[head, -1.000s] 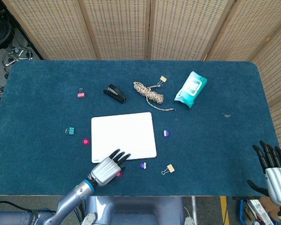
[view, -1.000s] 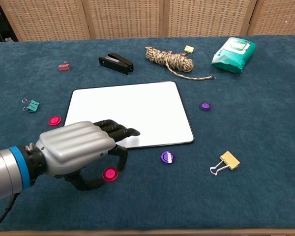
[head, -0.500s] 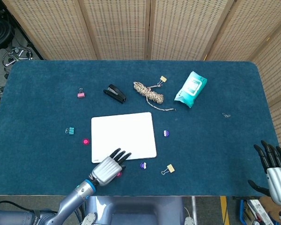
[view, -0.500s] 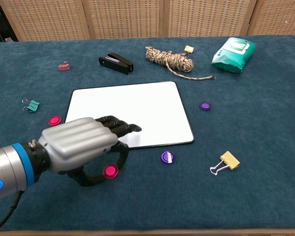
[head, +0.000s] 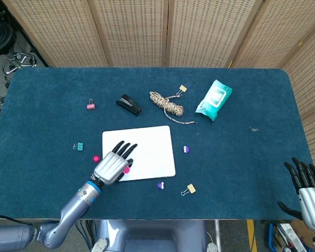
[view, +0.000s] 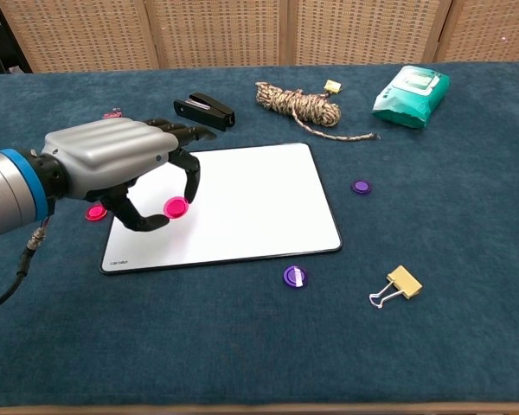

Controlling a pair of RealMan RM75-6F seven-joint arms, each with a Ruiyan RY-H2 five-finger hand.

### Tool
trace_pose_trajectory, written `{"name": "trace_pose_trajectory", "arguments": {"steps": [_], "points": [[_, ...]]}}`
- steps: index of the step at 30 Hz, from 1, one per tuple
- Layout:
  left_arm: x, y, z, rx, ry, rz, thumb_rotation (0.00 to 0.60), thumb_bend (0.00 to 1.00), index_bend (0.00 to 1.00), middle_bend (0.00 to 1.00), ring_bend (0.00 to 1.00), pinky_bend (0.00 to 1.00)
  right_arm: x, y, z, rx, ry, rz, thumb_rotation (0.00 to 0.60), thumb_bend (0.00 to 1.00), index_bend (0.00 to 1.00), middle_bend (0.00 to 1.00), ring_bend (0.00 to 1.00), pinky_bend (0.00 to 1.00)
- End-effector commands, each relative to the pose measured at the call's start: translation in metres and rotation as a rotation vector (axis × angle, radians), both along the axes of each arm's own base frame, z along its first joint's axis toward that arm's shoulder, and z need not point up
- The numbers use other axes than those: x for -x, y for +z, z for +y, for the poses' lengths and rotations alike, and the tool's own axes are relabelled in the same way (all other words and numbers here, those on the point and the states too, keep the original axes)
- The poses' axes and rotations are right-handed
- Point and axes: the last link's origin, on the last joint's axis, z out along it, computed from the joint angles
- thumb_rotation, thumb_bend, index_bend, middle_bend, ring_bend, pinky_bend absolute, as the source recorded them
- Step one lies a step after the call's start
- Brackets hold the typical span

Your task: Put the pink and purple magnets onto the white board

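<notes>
My left hand [head: 111, 164] [view: 112, 160] pinches a pink magnet [view: 176, 207] [head: 126, 170] between thumb and finger, just above the left part of the white board [head: 152, 152] [view: 259, 199]. A second pink magnet [head: 96, 158] [view: 94, 213] lies on the cloth left of the board, partly behind the hand in the chest view. One purple magnet [head: 160, 185] [view: 295, 277] lies in front of the board, another [head: 186, 149] [view: 361, 186] to its right. My right hand [head: 307, 186] hangs open past the table's near right corner.
Behind the board lie a black stapler [head: 128, 103], a rope bundle [head: 167, 104] and a teal wipes pack [head: 214, 98]. Binder clips sit on the blue cloth: pink [head: 91, 106], teal [head: 78, 146], yellow [head: 188, 189]. A small clip [head: 253, 128] lies far right.
My left hand picked the pink magnet up from the cloth in front of the board and carried it back over the board's left part. The right hand stayed put.
</notes>
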Motion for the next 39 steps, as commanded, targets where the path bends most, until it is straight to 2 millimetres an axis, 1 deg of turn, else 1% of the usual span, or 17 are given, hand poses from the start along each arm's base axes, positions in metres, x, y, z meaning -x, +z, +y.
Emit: {"name": "trace_pose_trajectory", "arguments": {"steps": [1, 4, 6, 10, 12, 22, 23, 25, 27, 30, 31, 34, 39], "points": [[0.006, 0.001, 0.01, -0.011, 0.029, 0.0, 0.6, 0.38, 0.59, 0.0, 0.0, 0.0, 0.0, 0.0, 0.0, -0.001, 0.0, 0.001, 0.6, 0.0, 0.0, 0.0, 0.0, 0.0], [0.011, -0.004, 0.01, -0.002, 0.034, 0.005, 0.6, 0.38, 0.59, 0.0, 0.0, 0.0, 0.0, 0.0, 0.0, -0.001, -0.004, 0.001, 0.6, 0.0, 0.0, 0.0, 0.0, 0.0], [0.013, -0.007, 0.01, 0.0, 0.039, 0.008, 0.6, 0.37, 0.57, 0.0, 0.0, 0.0, 0.0, 0.0, 0.0, -0.001, -0.005, 0.001, 0.6, 0.0, 0.0, 0.0, 0.0, 0.0], [0.018, -0.009, 0.01, 0.006, 0.063, 0.001, 0.6, 0.32, 0.42, 0.0, 0.0, 0.0, 0.001, 0.0, -0.001, -0.002, -0.008, 0.002, 0.6, 0.0, 0.0, 0.0, 0.0, 0.0], [0.019, -0.007, 0.011, -0.003, 0.067, 0.005, 0.6, 0.31, 0.4, 0.0, 0.0, 0.0, 0.001, -0.001, -0.001, -0.003, -0.009, 0.001, 0.6, 0.0, 0.0, 0.0, 0.0, 0.0], [0.03, 0.009, 0.013, -0.025, 0.102, 0.008, 0.6, 0.3, 0.38, 0.0, 0.0, 0.0, 0.001, -0.001, 0.0, -0.006, -0.008, -0.001, 0.6, 0.0, 0.0, 0.0, 0.0, 0.0], [0.033, 0.012, 0.014, -0.038, 0.109, 0.012, 0.6, 0.3, 0.38, 0.0, 0.0, 0.0, 0.0, -0.001, 0.001, -0.006, -0.008, -0.003, 0.6, 0.0, 0.0, 0.0, 0.0, 0.0], [0.047, 0.023, 0.019, -0.08, 0.147, 0.027, 0.6, 0.3, 0.38, 0.0, 0.0, 0.0, 0.0, -0.001, 0.001, -0.003, -0.008, -0.005, 0.6, 0.0, 0.0, 0.0, 0.0, 0.0], [0.059, 0.03, 0.024, -0.102, 0.183, 0.035, 0.6, 0.3, 0.38, 0.0, 0.0, 0.0, 0.0, -0.001, 0.001, -0.003, -0.007, -0.005, 0.6, 0.0, 0.0, 0.0, 0.0, 0.0], [0.072, 0.036, 0.029, -0.122, 0.212, 0.044, 0.6, 0.3, 0.38, 0.0, 0.0, 0.0, 0.0, -0.001, 0.001, -0.004, -0.007, -0.005, 0.6, 0.0, 0.0, 0.0, 0.0, 0.0], [0.079, 0.037, 0.031, -0.128, 0.228, 0.053, 0.6, 0.3, 0.38, 0.0, 0.0, 0.0, 0.0, -0.001, 0.001, -0.005, -0.007, -0.005, 0.6, 0.0, 0.0, 0.0, 0.0, 0.0], [0.091, 0.037, 0.033, -0.128, 0.246, 0.064, 0.6, 0.3, 0.38, 0.0, 0.0, 0.0, 0.0, -0.002, 0.001, -0.008, -0.008, -0.003, 0.6, 0.0, 0.0, 0.0, 0.0, 0.0], [0.1, 0.032, 0.034, -0.127, 0.253, 0.07, 0.6, 0.29, 0.38, 0.0, 0.0, 0.0, 0.001, -0.003, 0.001, -0.01, -0.012, -0.001, 0.6, 0.0, 0.0, 0.0, 0.0, 0.0]]}}
